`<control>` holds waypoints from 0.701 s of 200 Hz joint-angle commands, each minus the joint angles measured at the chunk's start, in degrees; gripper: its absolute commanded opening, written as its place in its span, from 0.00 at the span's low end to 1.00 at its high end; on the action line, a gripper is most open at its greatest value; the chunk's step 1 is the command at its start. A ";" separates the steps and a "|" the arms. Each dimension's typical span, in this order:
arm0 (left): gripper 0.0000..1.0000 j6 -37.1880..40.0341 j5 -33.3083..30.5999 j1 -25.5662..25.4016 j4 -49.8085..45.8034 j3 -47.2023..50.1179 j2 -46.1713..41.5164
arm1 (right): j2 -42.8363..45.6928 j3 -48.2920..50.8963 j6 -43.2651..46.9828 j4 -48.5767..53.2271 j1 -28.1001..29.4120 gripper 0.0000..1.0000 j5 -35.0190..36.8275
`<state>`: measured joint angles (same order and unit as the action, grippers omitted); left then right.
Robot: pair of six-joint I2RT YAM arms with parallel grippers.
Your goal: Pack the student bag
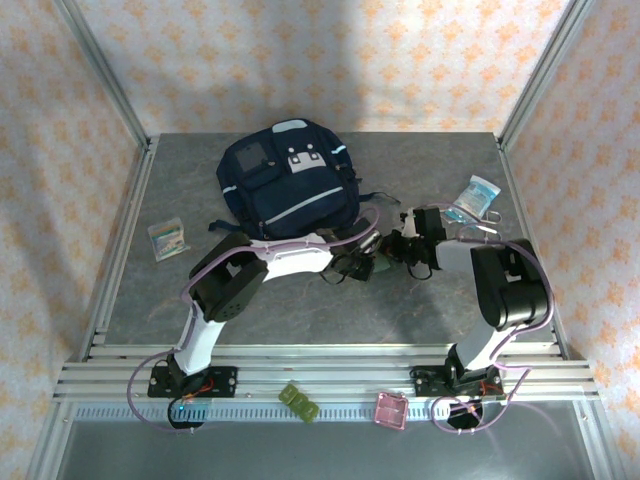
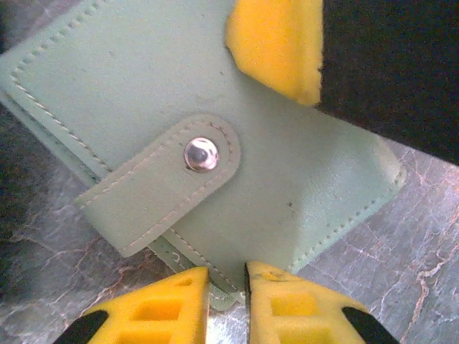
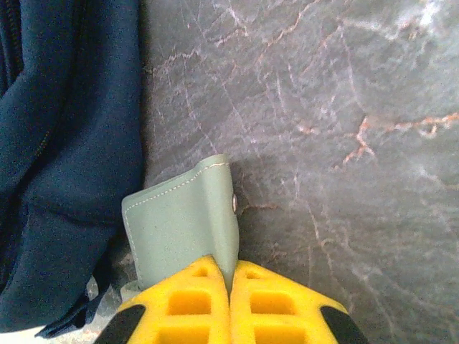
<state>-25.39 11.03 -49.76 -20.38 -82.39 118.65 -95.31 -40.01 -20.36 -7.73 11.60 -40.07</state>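
Pale green leather wallet (image 2: pixel 287 186) was pinched by both: left gripper (image 2: pixel 226 304) closed on its lower edge, right gripper (image 3: pixel 229 301) clamped on another edge. The student bag (image 1: pixel 290 185) lay just beyond and left of them, long axis running away from the robot, left arm (image 1: pixel 290 262) nearer. Right wrist view showed the student bag just beside the wallet; left wrist view showed its snap (image 2: pixel 201 155) face instead

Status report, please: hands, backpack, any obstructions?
Left hand and right hand both shut on pale green leather snap wallet. Large navy-blue fabric backpack lies right beside it. No obstruction seen between.
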 commanded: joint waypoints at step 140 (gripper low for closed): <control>0.65 29.81 -34.40 8.71 -5.94 -1.92 -11.11 | 25.62 -3.82 -7.39 11.35 -5.30 0.00 1.28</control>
<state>-4.49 -14.79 -40.58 -24.73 -84.71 103.96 -70.91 -42.35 -26.55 2.72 6.59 -40.25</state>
